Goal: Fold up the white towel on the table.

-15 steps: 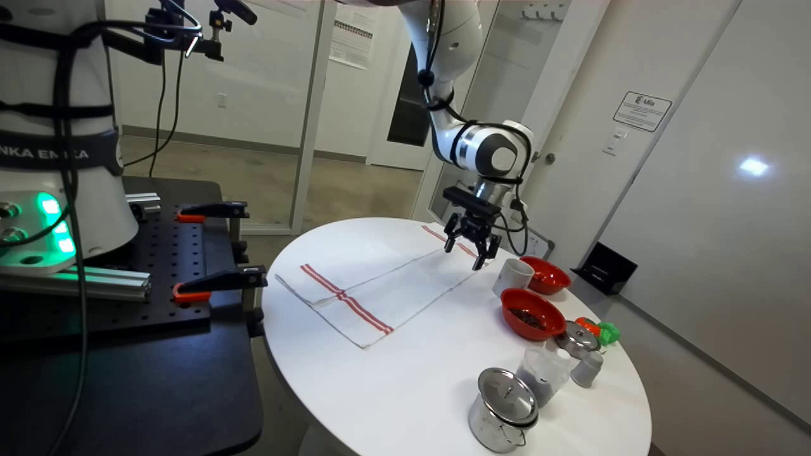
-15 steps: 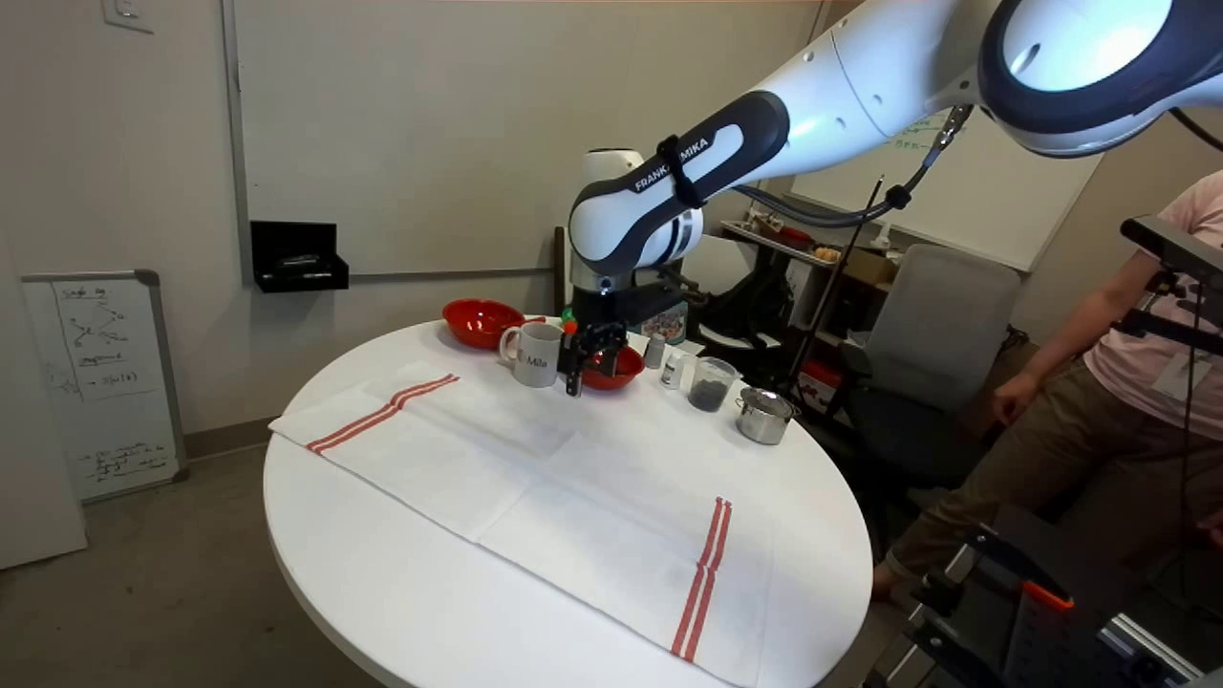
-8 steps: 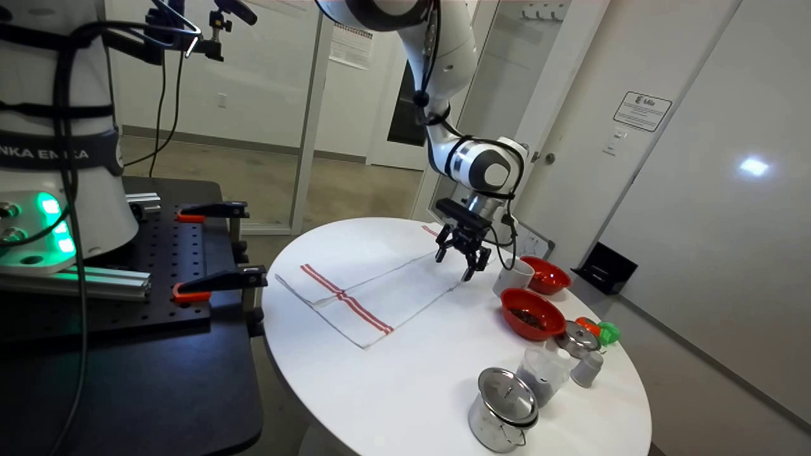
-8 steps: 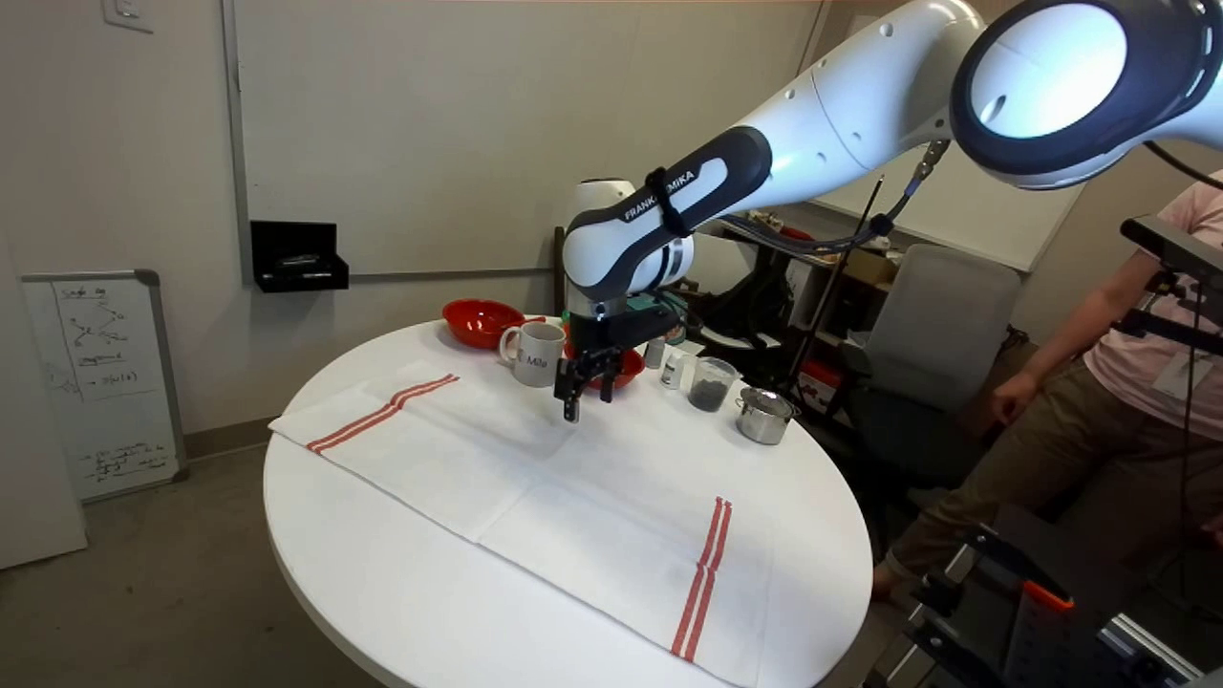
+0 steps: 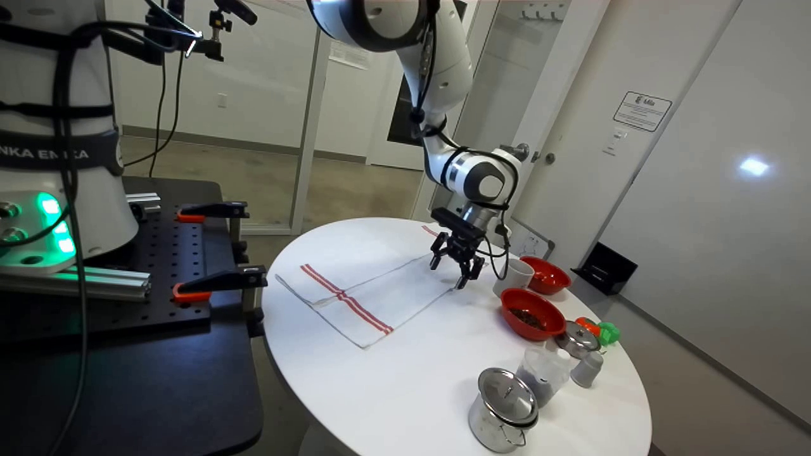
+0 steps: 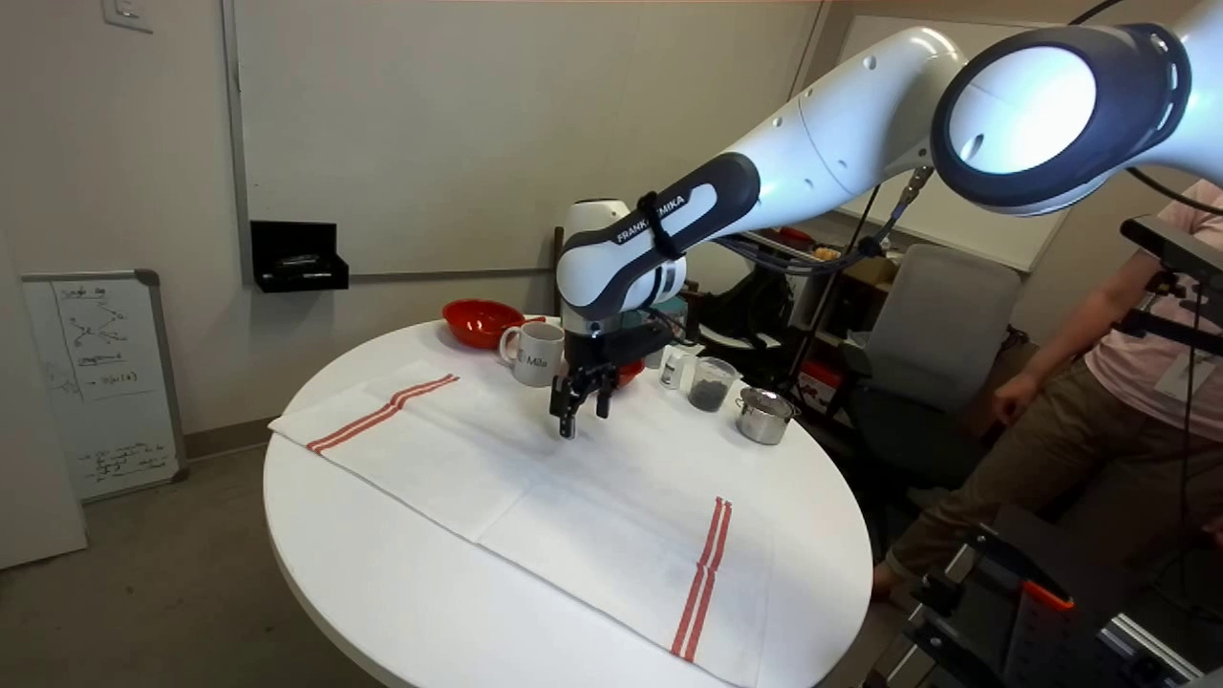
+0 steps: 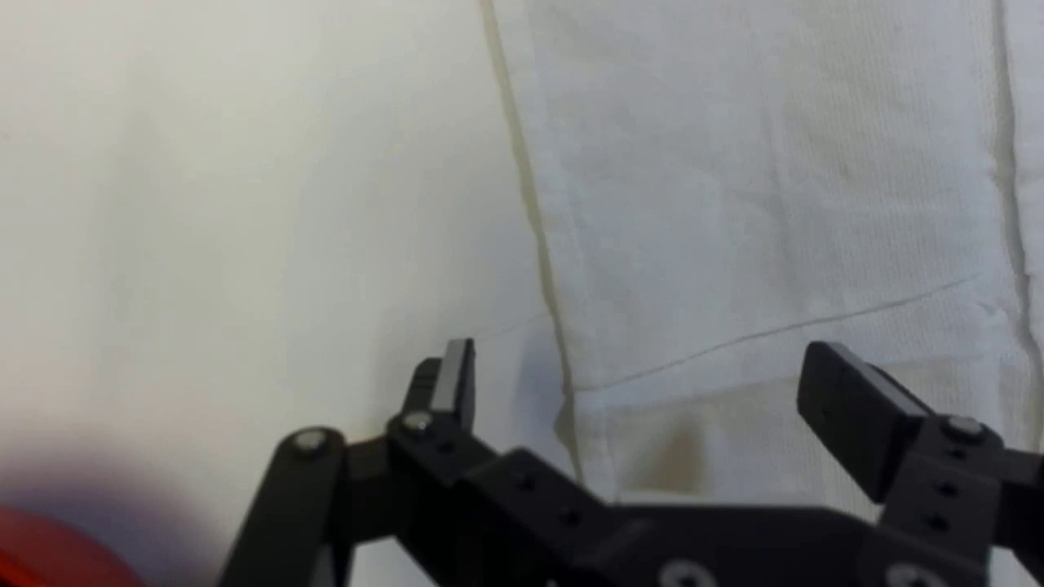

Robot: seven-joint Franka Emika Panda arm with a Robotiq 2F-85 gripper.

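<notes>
"Where do we find the white towel (image 6: 535,502)?"

"Spread on the round table (image 6: 411,592), its long axis running from one red-striped end to the other. Our gripper (image 7: 644,371) is over the long edge nearer the mug (image 6: 537,355); the cloth stretches away from there."

"Are we holding anything?"

"Nothing: the jaws stand wide apart (whether a tip touches, we can't tell). The edge passes between them, one over bare table, one over cloth; closing, we judge, would pinch across that axis."
</notes>
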